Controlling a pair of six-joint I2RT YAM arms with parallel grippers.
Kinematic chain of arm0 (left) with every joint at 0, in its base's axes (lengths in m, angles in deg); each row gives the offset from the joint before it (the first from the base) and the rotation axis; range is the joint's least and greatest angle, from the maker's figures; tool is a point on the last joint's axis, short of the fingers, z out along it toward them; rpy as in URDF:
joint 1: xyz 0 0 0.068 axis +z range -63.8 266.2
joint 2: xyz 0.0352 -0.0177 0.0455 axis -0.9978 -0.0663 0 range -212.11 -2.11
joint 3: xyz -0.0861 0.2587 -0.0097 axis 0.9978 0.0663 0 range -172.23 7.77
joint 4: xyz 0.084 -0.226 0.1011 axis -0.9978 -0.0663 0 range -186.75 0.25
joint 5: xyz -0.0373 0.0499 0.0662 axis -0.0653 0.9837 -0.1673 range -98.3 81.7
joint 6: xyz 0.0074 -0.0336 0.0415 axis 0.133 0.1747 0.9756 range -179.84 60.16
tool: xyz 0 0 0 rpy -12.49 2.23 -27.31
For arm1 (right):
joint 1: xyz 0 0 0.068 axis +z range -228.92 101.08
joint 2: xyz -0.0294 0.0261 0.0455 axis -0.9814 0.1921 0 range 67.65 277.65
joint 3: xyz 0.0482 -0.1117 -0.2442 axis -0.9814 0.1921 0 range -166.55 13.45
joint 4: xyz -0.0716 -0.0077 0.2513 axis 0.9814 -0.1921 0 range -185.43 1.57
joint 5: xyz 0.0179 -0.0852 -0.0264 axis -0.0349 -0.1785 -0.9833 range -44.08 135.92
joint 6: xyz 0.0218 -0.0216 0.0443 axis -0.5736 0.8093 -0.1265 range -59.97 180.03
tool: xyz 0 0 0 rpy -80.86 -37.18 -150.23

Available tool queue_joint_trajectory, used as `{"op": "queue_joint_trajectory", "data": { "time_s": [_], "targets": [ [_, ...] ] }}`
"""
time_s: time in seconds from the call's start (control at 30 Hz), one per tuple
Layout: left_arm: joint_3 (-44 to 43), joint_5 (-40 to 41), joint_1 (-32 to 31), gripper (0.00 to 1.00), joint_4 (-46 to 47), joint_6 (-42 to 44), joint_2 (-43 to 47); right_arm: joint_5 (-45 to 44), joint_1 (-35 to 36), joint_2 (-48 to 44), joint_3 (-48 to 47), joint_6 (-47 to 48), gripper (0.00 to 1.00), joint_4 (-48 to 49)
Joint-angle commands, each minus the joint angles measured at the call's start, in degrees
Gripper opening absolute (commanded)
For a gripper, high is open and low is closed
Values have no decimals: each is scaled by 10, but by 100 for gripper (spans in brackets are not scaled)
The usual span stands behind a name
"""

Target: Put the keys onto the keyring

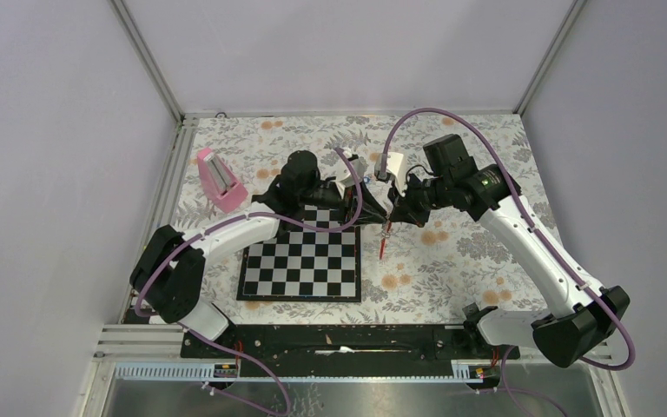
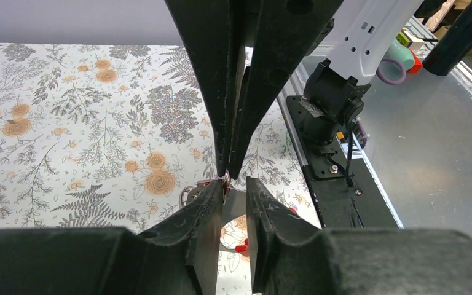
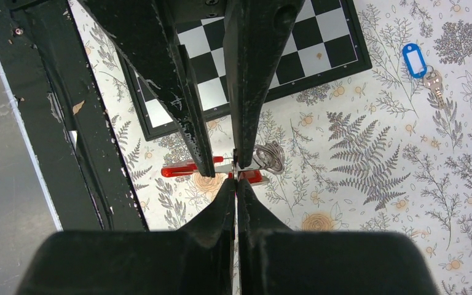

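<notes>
My right gripper (image 3: 236, 179) is shut on the thin metal ring of the keyring, held above the tablecloth. The keyring's white-and-red fob (image 3: 192, 169) hangs beside its tips, and from above it dangles as a red strip (image 1: 385, 243). My left gripper (image 2: 235, 184) meets it tip to tip with the jaws a narrow gap apart. Its left fingertip (image 2: 218, 190) touches the ring and nothing fills the gap. The key with the blue tag (image 3: 414, 60) lies flat on the cloth, right of the chessboard. I cannot make out the red-tagged key apart from the fob.
The chessboard (image 1: 302, 261) lies under and in front of the left arm. A pink wedge block (image 1: 219, 180) stands at the back left. The black base rail (image 1: 347, 339) runs along the near edge. Both arms crowd the middle of the floral cloth (image 1: 469, 261).
</notes>
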Motion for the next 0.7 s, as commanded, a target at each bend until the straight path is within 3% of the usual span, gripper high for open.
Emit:
{"op": "queue_joint_trajectory", "data": {
  "time_s": [0.0, 0.27, 0.53, 0.67],
  "targets": [
    [-25, -10, -2, 23, 36, -6, -2, 0, 6, -4, -13, -7, 0, 7],
    [-22, -14, -4, 0, 49, -18, -6, 0, 6, -4, -13, -10, 0, 10],
    [27, -20, 1, 0, 208, -158, 6, -5, 3, -46, 13, -21, 40, 49],
    [69, -16, 2, 0, 350, -271, 9, 7, -6, -68, 15, -23, 48, 61]
  ]
}}
